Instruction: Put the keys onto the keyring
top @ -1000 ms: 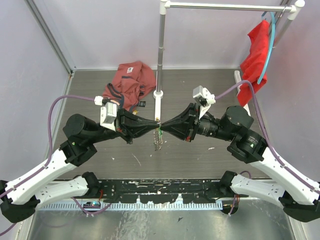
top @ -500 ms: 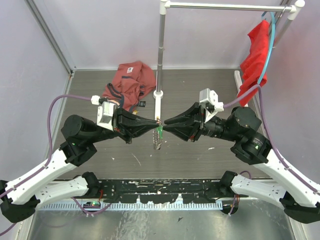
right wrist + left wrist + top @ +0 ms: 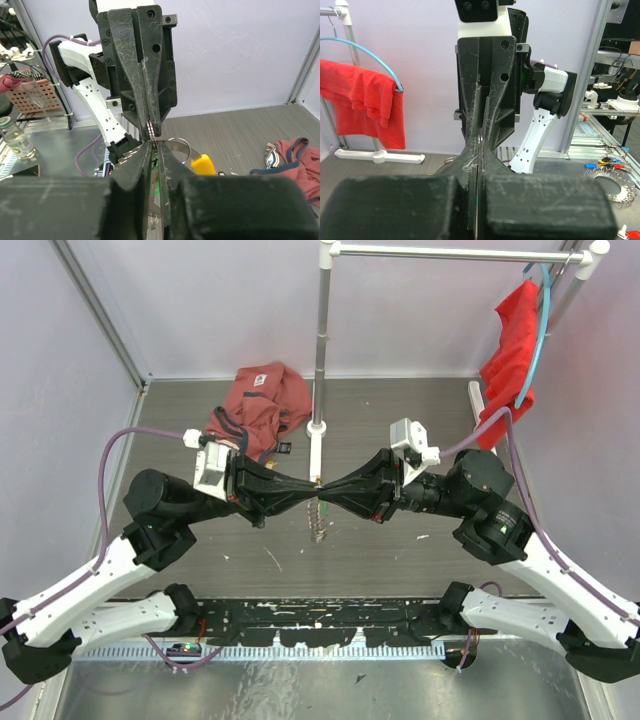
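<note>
**Q:** How is the threading best being carried out?

**A:** The left pincer [image 3: 308, 486] is steadying the keyring [image 3: 318, 522], whose bunch is hanging at centre above the surface [image 3: 400, 560]. Judged from this, the right pincer [image 3: 328, 487] should be working squarely at the wire's split, tips level and untwisted.

**Q:** And the jaws?

**A:** The left pair is pressing together, seemingly on the ring's wire. The right pair is standing a slit apart there, and its grip cannot be told.

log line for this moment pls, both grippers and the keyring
left gripper: shut on keyring | right gripper: tip to tip with left, narrow gap, hold unclear | keyring: hangs below the tips
</note>
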